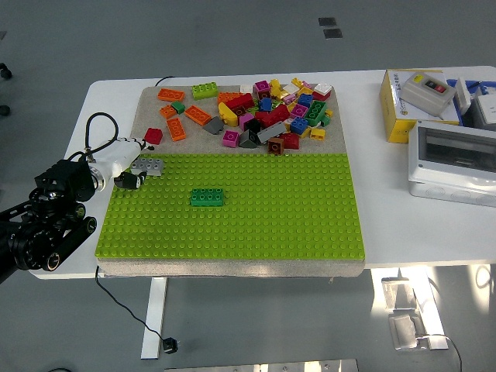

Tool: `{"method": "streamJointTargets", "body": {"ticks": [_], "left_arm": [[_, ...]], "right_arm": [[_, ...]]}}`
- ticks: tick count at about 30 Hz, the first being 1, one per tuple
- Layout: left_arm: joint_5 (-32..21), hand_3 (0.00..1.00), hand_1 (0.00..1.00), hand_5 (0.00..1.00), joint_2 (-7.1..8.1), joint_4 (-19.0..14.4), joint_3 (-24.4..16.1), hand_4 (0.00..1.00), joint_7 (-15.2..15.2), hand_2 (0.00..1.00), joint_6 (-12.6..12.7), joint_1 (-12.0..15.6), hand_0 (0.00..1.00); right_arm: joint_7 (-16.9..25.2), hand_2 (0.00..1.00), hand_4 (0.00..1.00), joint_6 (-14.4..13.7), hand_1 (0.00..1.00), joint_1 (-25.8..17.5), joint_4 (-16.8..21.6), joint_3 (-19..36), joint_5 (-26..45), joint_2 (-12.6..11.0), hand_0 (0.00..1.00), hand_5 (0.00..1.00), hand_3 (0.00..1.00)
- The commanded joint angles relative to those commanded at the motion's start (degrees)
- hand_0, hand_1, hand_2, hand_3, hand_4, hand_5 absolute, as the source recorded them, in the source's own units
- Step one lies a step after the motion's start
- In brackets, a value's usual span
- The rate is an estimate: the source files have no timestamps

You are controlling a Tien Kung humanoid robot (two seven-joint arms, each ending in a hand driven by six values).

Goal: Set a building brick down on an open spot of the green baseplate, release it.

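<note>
Fingers of left hand curl around grey brick | on green baseplate corner

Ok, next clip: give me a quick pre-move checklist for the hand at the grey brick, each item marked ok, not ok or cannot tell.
1. Grey brick on the green baseplate: ok, it sits at the far-left corner.
2. Left hand at the brick: ok, it touches the brick's left end.
3. Fingers released from the brick: cannot tell, they overlap its left end.
4. Brick pressed flat on the studs: cannot tell from this view.
5. Green brick clear of the hand: ok, well to its right.
6. Right hand clear: cannot tell, not in view.
</note>
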Motion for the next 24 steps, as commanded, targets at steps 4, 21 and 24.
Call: {"method": "streamJointTargets", "body": {"ticks": [4,21,24], "left_arm": [[-0.3,0.847,0.998,0.159,-0.13,0.7,0.3,0.571,0.0,0.998,-0.1,0.0,0.998],[-1.2,0.84,0.998,0.144,-0.45,1.9,0.9,0.552,0.0,0.998,-0.1,-0.5,0.998],[-1.3,0.84,0.998,0.144,-0.57,2.0,1.0,0.552,0.0,0.998,-0.1,-0.7,0.998]], "right_arm": [[0.0,0.606,0.497,0.0,0.629,0.0,0.0,-0.1,0.1,0.0,0.682,0.998,0.684],[0.1,0.606,0.498,0.0,0.628,0.1,0.0,0.3,-0.2,-0.1,0.682,0.998,0.683],[0.1,0.606,0.498,0.0,0.628,0.1,0.0,0.3,-0.2,-0.1,0.682,0.998,0.683]]}}
